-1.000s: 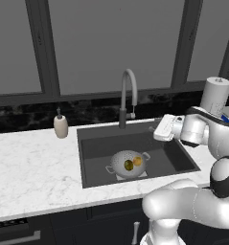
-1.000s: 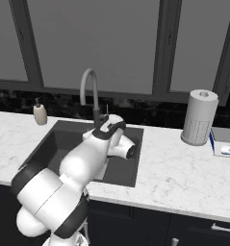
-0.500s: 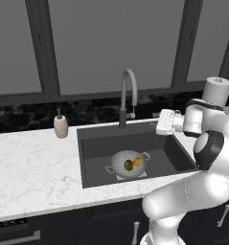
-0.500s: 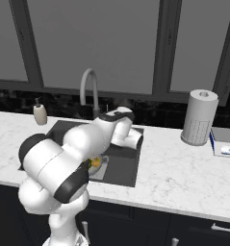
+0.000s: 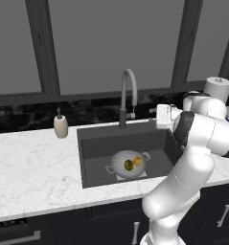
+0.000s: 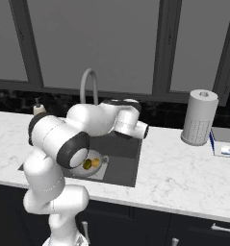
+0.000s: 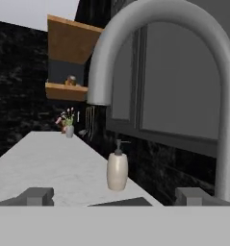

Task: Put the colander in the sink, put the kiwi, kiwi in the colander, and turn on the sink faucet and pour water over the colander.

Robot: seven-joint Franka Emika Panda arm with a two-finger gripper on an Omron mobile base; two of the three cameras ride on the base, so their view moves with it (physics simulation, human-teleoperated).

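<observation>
The pincer (image 7: 114, 196) is spread wide and holds nothing, level with the sink faucet (image 5: 127, 95) just ahead of it. Below and to its left, the colander (image 5: 129, 163) sits in the sink (image 5: 99, 155) with 2 kiwis (image 5: 132, 163) inside. A soap bottle (image 7: 117, 169) stands beyond on the countertop (image 5: 34, 167).

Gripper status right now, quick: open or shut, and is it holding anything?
Gripper: open, holding nothing, beside the tall grey gooseneck faucet.
</observation>
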